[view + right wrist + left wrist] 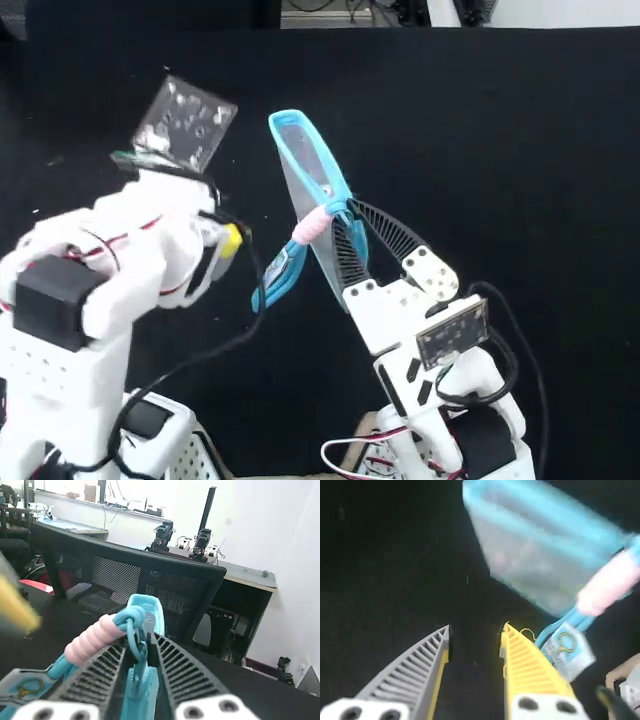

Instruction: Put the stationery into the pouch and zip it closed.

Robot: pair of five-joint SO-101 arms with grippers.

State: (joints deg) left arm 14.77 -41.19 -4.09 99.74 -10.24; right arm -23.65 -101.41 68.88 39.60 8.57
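high: 1 pouch (305, 175) lifted, long axis slanting up-left, free end away from arms; right gripper (345, 240) pinching its near end | l wrist: left gripper (475, 630) fingers spread, beside 1 tag (565, 652) | r wrist: 1 blue strap (95, 637) at pinched end

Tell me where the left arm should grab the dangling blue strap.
Grip the blue strap midway, probably, between pink coil and tag: it hangs free there, clear of the pouch the right gripper holds up. The left gripper, jaws open, sits beside it; come in sideways across the strap.
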